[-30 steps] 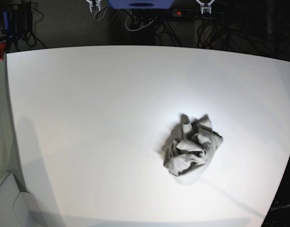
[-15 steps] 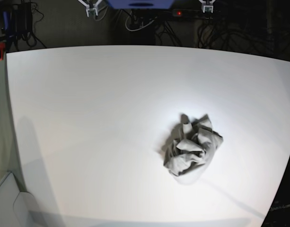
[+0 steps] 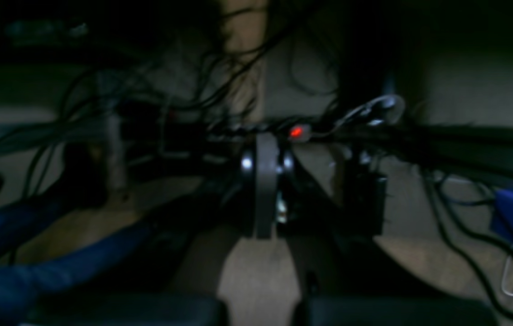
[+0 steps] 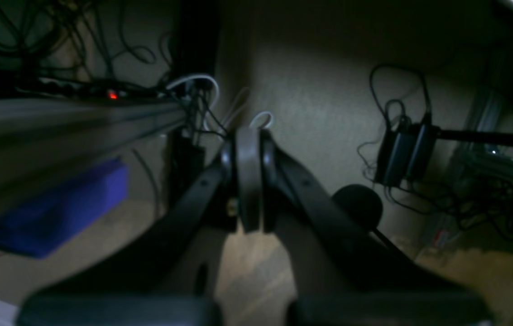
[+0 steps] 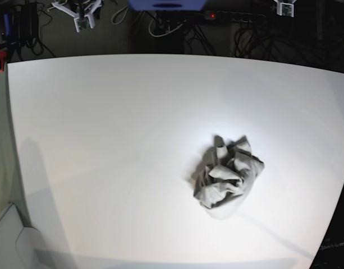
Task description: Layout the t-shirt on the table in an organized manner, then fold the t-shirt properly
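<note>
1. The plain grey-beige soft cloth t-shirt (image 5: 228, 172) lies crumpled in a tight, rumpled heap, right of centre and a little below the middle of the base view. Its folds bunch over one another, so no sleeve or neck opening can be told apart.
2. It rests on the large, smooth matte white tabletop (image 5: 104, 140), which fills most of that view. A soft shadow spreads around the lower edge of the heap.
3. Nothing touches the shirt; both arms are well apart from it, beyond the table's far edge at the top of the frame.
4. The right gripper (image 5: 82, 21), white and pale, shows at the upper left of the base view, over the dark floor just behind the table edge. In its own wrist view the right gripper (image 4: 247, 181) has its two dark fingers pressed together on nothing.
5. The left gripper (image 5: 284, 7) is only a small white part at the top right edge of the base view. In its wrist view, dim and blurred, the left gripper (image 3: 265, 190) also has its jaws together, holding nothing.
6. Behind the table lie tangled black cables (image 5: 256, 36), a power strip with a small red light (image 5: 212, 15) at top centre, and a blue box-shaped object (image 5: 167, 4) at the top edge.
</note>
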